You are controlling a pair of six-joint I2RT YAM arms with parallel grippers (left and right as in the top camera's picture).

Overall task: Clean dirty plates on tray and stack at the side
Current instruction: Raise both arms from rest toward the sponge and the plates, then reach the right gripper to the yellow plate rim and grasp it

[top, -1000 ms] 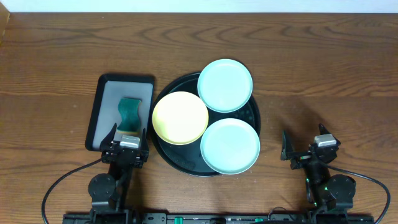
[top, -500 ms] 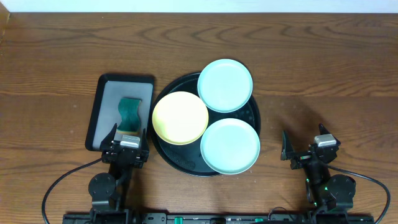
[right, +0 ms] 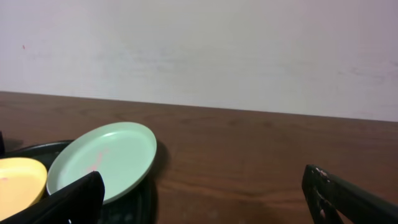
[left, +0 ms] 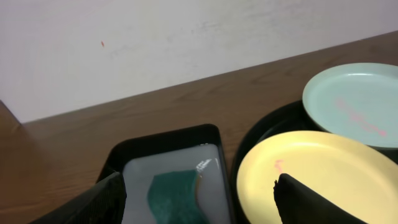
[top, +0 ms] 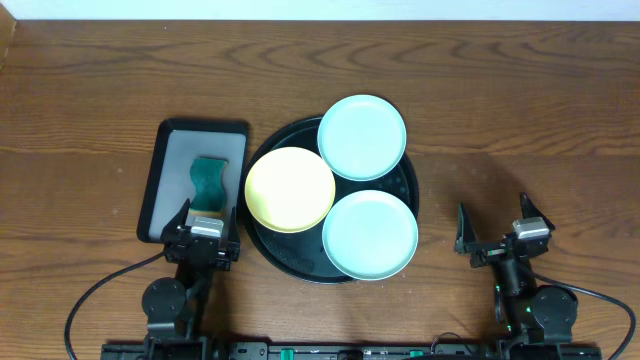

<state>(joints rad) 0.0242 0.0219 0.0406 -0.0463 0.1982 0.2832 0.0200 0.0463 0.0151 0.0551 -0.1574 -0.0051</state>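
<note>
The left jaws stand wide apart and hold nothing. They hang over the near end of the small grey tray (top: 165,160), close to its one green sponge (top: 209,182). The right jaws are spread to their widest, also holding nothing, above bare desk (top: 100,90) well right of the round black tray (top: 290,262).

The black tray sits between the two arms and carries three plates: one yellow plate (top: 290,189) at the left, one mint plate (top: 362,137) at the far side, and a second mint plate (top: 370,234) at the near right. All three lie edge to edge and each overhangs the rim. The yellow one reaches almost to the grey tray's right edge. Pink smears show on the yellow plate and the far mint plate.

Open wood runs along the far side of the desk and widely to the right of the black tray. A somewhat narrower strip lies left of the grey tray.
</note>
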